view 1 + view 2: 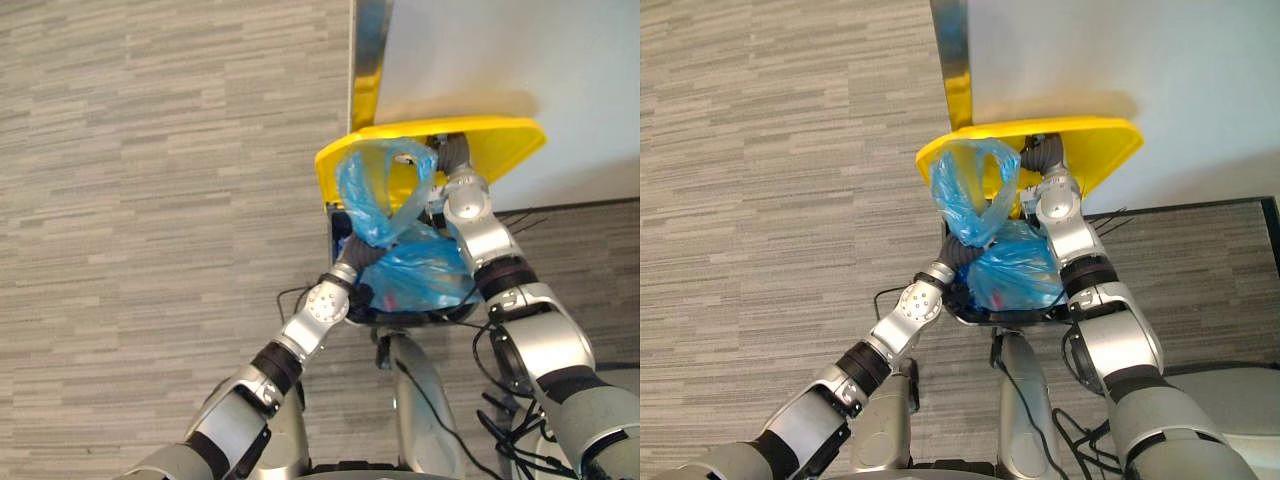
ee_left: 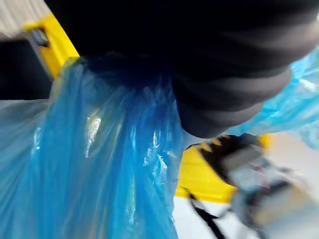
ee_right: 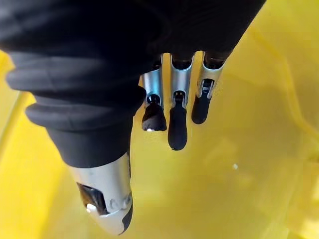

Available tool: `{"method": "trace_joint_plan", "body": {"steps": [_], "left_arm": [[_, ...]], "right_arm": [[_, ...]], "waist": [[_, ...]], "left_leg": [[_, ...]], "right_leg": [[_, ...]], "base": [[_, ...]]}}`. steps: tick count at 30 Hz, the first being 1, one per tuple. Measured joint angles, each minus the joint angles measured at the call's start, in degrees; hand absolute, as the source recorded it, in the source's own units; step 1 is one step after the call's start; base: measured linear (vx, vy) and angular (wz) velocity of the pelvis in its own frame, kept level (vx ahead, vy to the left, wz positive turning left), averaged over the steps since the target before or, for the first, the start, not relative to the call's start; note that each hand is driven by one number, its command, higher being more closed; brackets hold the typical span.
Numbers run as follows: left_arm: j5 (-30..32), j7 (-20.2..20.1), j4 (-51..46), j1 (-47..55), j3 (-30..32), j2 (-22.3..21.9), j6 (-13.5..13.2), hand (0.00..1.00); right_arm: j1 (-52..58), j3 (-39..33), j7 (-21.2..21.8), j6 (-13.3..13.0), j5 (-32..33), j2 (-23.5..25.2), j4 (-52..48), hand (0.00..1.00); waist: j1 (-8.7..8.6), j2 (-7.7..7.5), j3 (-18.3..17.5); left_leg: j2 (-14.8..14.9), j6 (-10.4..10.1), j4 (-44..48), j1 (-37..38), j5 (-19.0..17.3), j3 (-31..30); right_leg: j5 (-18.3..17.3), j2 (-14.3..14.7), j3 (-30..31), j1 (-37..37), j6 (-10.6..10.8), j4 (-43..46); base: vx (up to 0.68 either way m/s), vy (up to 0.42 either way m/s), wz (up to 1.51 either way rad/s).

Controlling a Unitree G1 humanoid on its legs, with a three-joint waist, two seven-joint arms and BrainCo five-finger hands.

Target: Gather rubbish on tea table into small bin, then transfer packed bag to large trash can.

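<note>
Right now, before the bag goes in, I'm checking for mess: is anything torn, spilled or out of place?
Nothing stands out. The blue rubbish bag hangs at the left hand with no tear showing. No rubbish shows on the carpet. The right hand rests straight fingers against the trash can's raised yellow lid.

You see bag: thin blue plastic film, crinkled, glossy, half see-through. On bin lid: hard yellow plastic, smooth, soft sheen. On right hand: silvery metal-look fingers, dark matt tips, black ribbed wrist cover, rubbery, dull. Under you, floor: grey carpet, striped weave, matt. Behind, wall: pale, smooth, matt. Beside it, corner strip: polished metal, mirror-bright.
</note>
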Motion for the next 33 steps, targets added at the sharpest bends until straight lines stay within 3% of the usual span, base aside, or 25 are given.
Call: {"method": "trace_joint_plan", "body": {"steps": [5,10,11,16,21,23,33], "left_arm": [[2.4,2.7,11.3,-7.4,4.6,1.4,3.2,1.0],[3.4,3.8,14.2,-10.9,7.7,0.4,3.5,1.0],[3.5,3.8,14.1,-11.1,8.8,0.1,3.5,0.0],[5.5,3.4,13.0,-10.7,11.2,-2.5,3.8,0.0],[5.7,3.1,10.1,-8.6,10.8,-5.3,3.8,0.0],[5.7,2.5,10.1,-8.4,10.6,-5.2,3.8,0.0],[5.6,1.0,9.8,-6.0,5.7,-2.4,3.7,0.0]], "right_arm": [[-2.6,0.0,-0.3,-1.0,1.5,-0.6,-4.8,0.0],[-3.4,1.9,-1.8,-1.6,3.9,-0.6,-7.3,0.0],[-3.3,2.1,-2.0,-1.6,4.0,0.0,-9.1,0.0],[-1.1,2.5,-2.0,-1.7,3.9,4.3,-18.1,0.0],[0.6,2.6,-2.0,-2.2,3.7,7.6,-20.3,0.0],[1.0,2.7,-2.0,-2.3,3.4,7.9,-20.3,0.0],[5.9,3.5,-1.4,-2.7,1.3,5.6,-16.1,0.0]], "waist": [[-1.24,-1.89,3.3],[-2.28,-2.97,4.3],[-2.25,-2.97,4.3],[-1.27,-2.98,4.3],[-0.56,-3.23,4.2],[-0.55,-3.38,4.1],[-0.87,-4.22,3.4]], "left_leg": [[0.9,-0.3,2.3,-5.2,0.1,0.4],[2.1,-0.4,5.9,-10.8,-0.5,1.1],[2.7,-0.5,6.7,-11.8,-1.0,1.3],[5.0,-1.0,7.7,-12.7,-1.4,3.8],[5.1,-1.2,6.9,-11.1,-1.5,5.3],[4.9,-2.0,5.9,-10.0,-1.0,5.8],[3.5,-2.1,2.3,-4.4,0.6,3.9]], "right_leg": [[2.4,1.2,0.2,-3.6,0.2,-2.3],[4.1,2.0,0.6,-7.9,-1.0,-2.8],[4.2,2.4,0.6,-8.6,-1.1,-2.7],[3.9,3.4,1.1,-10.5,-1.3,-1.4],[2.8,2.8,1.7,-10.4,-0.8,0.5],[2.6,2.2,1.6,-10.2,-0.8,0.8],[1.1,0.7,-0.5,-3.9,-0.5,0.4]], "base": [[-0.03,-0.032,-0.12],[0.0,0.005,-0.14],[0.03,-0.017,-0.15],[0.04,-0.024,-0.13],[0.02,-0.002,0.01],[0.03,0.003,0.12],[0.02,0.022,0.14]]}}
